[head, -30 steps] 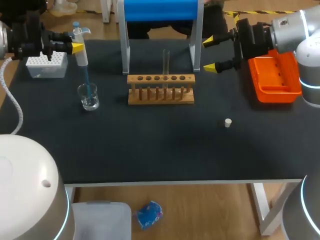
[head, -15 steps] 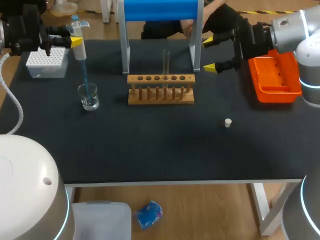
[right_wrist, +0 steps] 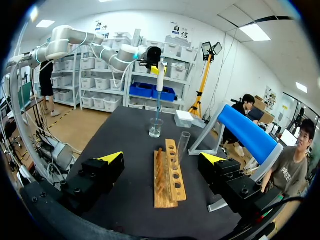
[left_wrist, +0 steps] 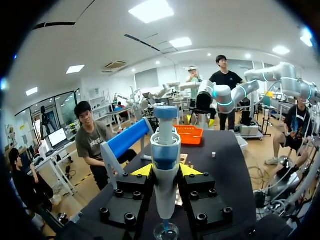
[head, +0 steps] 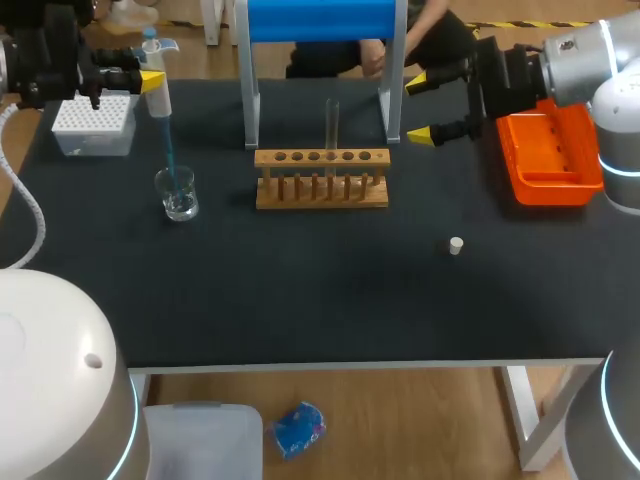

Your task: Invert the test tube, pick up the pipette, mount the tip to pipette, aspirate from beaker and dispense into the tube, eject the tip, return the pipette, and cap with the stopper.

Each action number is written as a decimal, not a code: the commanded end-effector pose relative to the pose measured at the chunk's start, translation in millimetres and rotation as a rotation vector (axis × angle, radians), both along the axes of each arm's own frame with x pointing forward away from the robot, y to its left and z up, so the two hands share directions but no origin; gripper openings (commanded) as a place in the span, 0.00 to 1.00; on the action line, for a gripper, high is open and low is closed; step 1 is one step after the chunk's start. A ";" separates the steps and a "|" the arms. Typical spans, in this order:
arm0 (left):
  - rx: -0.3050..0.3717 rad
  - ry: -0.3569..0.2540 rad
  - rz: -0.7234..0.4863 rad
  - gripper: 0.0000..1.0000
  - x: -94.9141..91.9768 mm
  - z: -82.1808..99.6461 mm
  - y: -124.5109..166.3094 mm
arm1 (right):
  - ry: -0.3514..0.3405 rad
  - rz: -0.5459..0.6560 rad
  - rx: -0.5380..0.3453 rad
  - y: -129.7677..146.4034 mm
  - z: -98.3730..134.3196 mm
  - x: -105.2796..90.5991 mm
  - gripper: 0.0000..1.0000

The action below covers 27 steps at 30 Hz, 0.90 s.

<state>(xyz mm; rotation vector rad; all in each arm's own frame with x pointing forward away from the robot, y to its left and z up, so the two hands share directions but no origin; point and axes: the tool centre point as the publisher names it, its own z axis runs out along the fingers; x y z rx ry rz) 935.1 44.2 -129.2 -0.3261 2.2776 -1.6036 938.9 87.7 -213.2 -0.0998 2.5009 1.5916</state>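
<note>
- My left pincer (left_wrist: 166, 170) was pinching the pipette (head: 158, 88), both yellow tips pressed against its body from two sides. It held the pipette upright, well to the left of the wooden rack (head: 320, 180).
- The pipette's blue tip (head: 170, 150) pointed down into the mouth of the glass beaker (head: 179, 196), which stood on the table (head: 300, 290) left of the rack.
- The test tube (head: 332, 122) stood upright in one of the rack's holes.
- The white stopper (head: 456, 245) lay on the table to the right of the rack and nearer me, touching nothing.
- My right pincer (head: 418, 108) hung spread and empty off the rack's right end, a little behind it.
- The white tip box (head: 92, 128) sat further left of the rack than the beaker.
- The orange tray (head: 545, 160) lay far to the rack's right.
</note>
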 end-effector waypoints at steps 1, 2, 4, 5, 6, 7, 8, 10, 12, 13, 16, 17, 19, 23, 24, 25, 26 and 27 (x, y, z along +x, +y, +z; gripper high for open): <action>0.002 0.001 0.001 0.00 -0.7 1.1 0.0 | 0.000 0.000 -0.001 -0.2 -0.1 -0.2 1.00; 0.002 0.001 0.001 0.00 -0.7 1.1 0.0 | 0.000 0.000 -0.001 -0.2 -0.1 -0.2 1.00; 0.002 0.001 0.001 0.00 -0.7 1.1 0.0 | 0.000 0.000 -0.001 -0.2 -0.1 -0.2 1.00; 0.002 0.001 0.001 0.00 -0.7 1.1 0.0 | 0.000 0.000 -0.001 -0.2 -0.1 -0.2 1.00; 0.002 0.001 0.001 0.00 -0.7 1.1 0.0 | 0.000 0.000 -0.001 -0.2 -0.1 -0.2 1.00; 0.004 -0.004 0.002 0.00 -0.5 3.0 -1.0 | 0.000 0.000 -0.001 -0.2 -0.1 -0.2 1.00; 0.001 -0.012 0.000 0.00 -0.4 5.3 -2.0 | 0.000 0.000 -0.001 -0.2 -0.1 -0.2 1.00; 0.001 -0.014 -0.001 0.00 0.3 9.7 -4.5 | 0.000 0.000 -0.001 -0.2 -0.1 -0.2 1.00; -0.005 -0.005 0.001 0.00 1.1 14.3 -7.3 | 0.000 0.000 -0.001 -0.2 -0.1 -0.2 1.00; 0.001 0.010 0.006 0.00 1.7 17.0 -9.4 | 0.000 0.000 -0.001 -0.2 -0.1 -0.2 1.00; 0.004 -0.004 -0.004 0.00 2.2 28.2 -17.8 | 0.000 0.000 -0.001 -0.2 -0.1 -0.2 1.00; -0.005 0.006 -0.007 0.00 3.2 31.6 -21.2 | 0.000 0.000 -0.001 -0.2 -0.1 -0.2 1.00; 0.002 0.004 -0.012 0.00 4.8 39.8 -29.0 | 0.000 0.000 -0.001 -0.2 -0.1 -0.2 1.00; -0.015 0.053 -0.009 0.00 11.2 53.0 -43.9 | 0.000 0.000 -0.001 -0.2 -0.1 -0.2 1.00; -0.014 0.058 -0.009 0.00 13.0 56.2 -47.3 | 0.000 0.000 -0.001 -0.2 -0.1 -0.2 1.00; -0.005 0.052 -0.013 0.00 14.2 60.3 -51.9 | 0.000 0.000 -0.001 -0.2 -0.1 -0.2 1.00; -0.009 0.049 -0.022 0.00 15.3 64.0 -55.9 | 0.000 0.000 -0.001 -0.2 -0.1 -0.2 1.00; -0.013 0.048 -0.026 0.00 16.7 67.5 -60.3 | 0.000 0.000 -0.001 -0.2 -0.1 -0.2 1.00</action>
